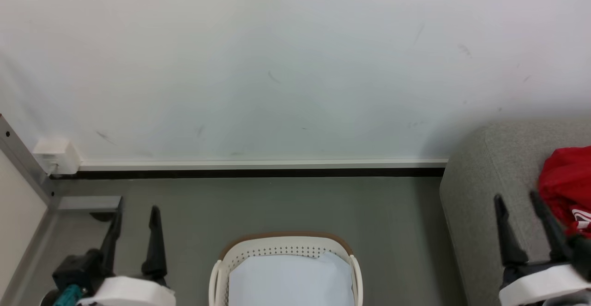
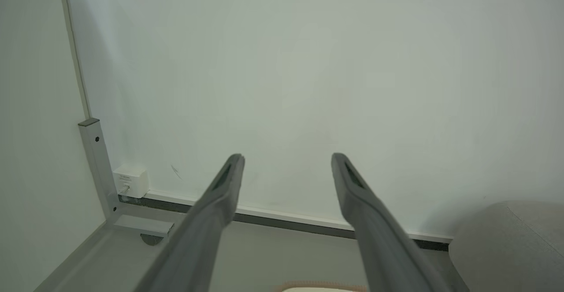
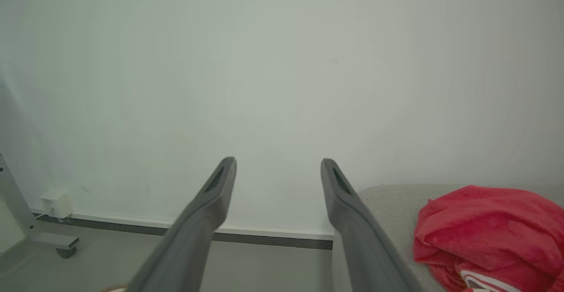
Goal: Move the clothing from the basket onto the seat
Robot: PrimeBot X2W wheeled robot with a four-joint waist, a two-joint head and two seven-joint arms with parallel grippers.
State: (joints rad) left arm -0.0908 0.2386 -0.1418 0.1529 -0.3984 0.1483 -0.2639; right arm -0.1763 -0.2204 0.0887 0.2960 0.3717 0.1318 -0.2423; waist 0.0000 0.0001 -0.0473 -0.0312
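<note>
Bright red clothing (image 1: 565,183) with a bit of white trim lies bunched on the grey seat (image 1: 480,186) at the right edge of the head view; the same clothing (image 3: 484,234) rests on the seat (image 3: 387,199) in the right wrist view. The cream basket (image 1: 286,248) with a brown rim stands on the floor at bottom centre, and a plain white sheet (image 1: 291,280) lies inside it. My left gripper (image 1: 135,216) stands open at the lower left, left of the basket, holding nothing. My right gripper (image 1: 517,202) is open over the seat's front, just left of the clothing.
A white wall (image 1: 277,66) with a baseboard runs behind the grey-green floor (image 1: 277,204). A white socket box (image 1: 57,156) sits in the left corner beside a grey metal frame post (image 1: 21,160) with a foot plate (image 1: 90,203). Bare floor lies between basket and seat.
</note>
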